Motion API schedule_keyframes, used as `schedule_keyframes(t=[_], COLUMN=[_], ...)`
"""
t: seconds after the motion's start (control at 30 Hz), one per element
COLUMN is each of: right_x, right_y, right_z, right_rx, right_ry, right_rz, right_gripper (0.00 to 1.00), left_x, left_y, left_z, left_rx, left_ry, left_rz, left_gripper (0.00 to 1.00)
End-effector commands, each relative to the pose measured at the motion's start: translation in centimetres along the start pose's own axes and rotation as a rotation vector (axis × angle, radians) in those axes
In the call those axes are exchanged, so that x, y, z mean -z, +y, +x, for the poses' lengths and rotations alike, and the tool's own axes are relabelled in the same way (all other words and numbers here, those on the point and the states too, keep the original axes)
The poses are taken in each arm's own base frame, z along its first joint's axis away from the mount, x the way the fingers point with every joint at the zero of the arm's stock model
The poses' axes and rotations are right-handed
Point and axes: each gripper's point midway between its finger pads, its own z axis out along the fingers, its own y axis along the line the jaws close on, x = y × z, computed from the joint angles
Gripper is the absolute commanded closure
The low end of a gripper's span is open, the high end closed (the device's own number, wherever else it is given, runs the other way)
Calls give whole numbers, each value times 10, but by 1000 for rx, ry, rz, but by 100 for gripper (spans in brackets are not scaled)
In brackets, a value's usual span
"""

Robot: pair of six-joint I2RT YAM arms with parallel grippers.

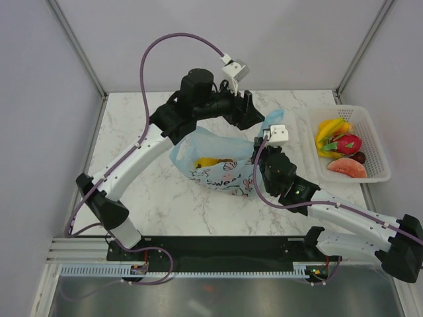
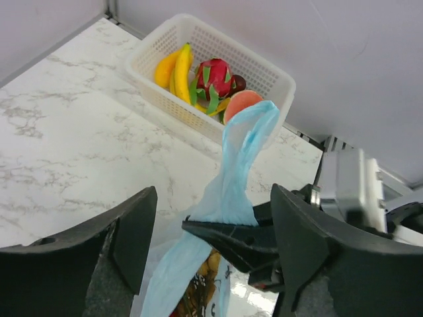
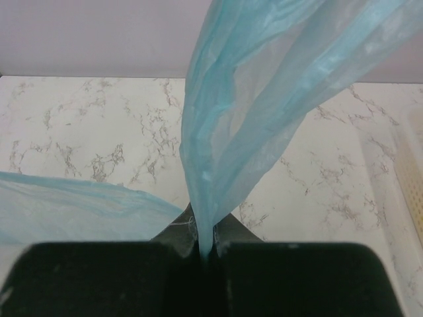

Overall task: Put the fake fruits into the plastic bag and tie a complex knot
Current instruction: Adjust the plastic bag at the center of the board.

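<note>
The white mesh basket (image 1: 340,109) sits at the right edge of the marble tabletop (image 1: 165,198), and everything else lies to its left. Inside the basket are yellow bananas (image 1: 328,129), a pink-red dragon fruit (image 1: 348,142), an orange-red slice (image 1: 347,168) and a dark ball (image 1: 359,157), packed close together.

The light-blue plastic bag (image 1: 205,146) lies on the tabletop left of the basket, near it but not touching. Its white printed panel (image 1: 221,178) is turned toward the arm bases. A yellow fruit (image 1: 207,162) shows through the thin film inside the bag. The left wrist view also shows a tan shape (image 2: 201,284) low in the bag, too blurred to name.

One handle loop (image 2: 241,152) of the bag is drawn upward on the side facing the basket. The right tool (image 3: 205,247) is clamped on that loop, its fingers pressed together with the film bunched between them.

The left tool (image 2: 213,198) hovers over the bag's far edge, left of the basket, with its fingers (image 2: 125,231) spread wide apart. The raised loop and the tips of the right tool pass between them. Neither finger appears to touch the film.
</note>
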Motion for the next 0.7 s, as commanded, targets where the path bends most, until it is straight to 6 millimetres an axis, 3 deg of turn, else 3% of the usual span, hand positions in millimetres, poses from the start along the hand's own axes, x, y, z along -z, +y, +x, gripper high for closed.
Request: schedule_keyframes(t=[0.0,0.13,0.3,0.5,0.67], right_x=[-2,-10,-18,-27,-30], right_y=[-6,-9,-11,-11,-10], right_z=[-10,-17,-21,-21,-21], right_rx=[-28,-41,-33,-40,-48], right_ry=[-18,-18,-15,-12,-11], right_rz=[23,12,12,1,-5], right_gripper=[100,100,100,100,100], left_x=[69,115,168,191,197], left_y=[-18,-16,1,19,26], left_z=[-67,-72,-37,27,40], left_rx=[-95,-104,-49,28,38], left_ry=[-165,-183,-83,104,134], left_rz=[-103,-221,-413,-539,-581], left_gripper=[22,18,11,8,9])
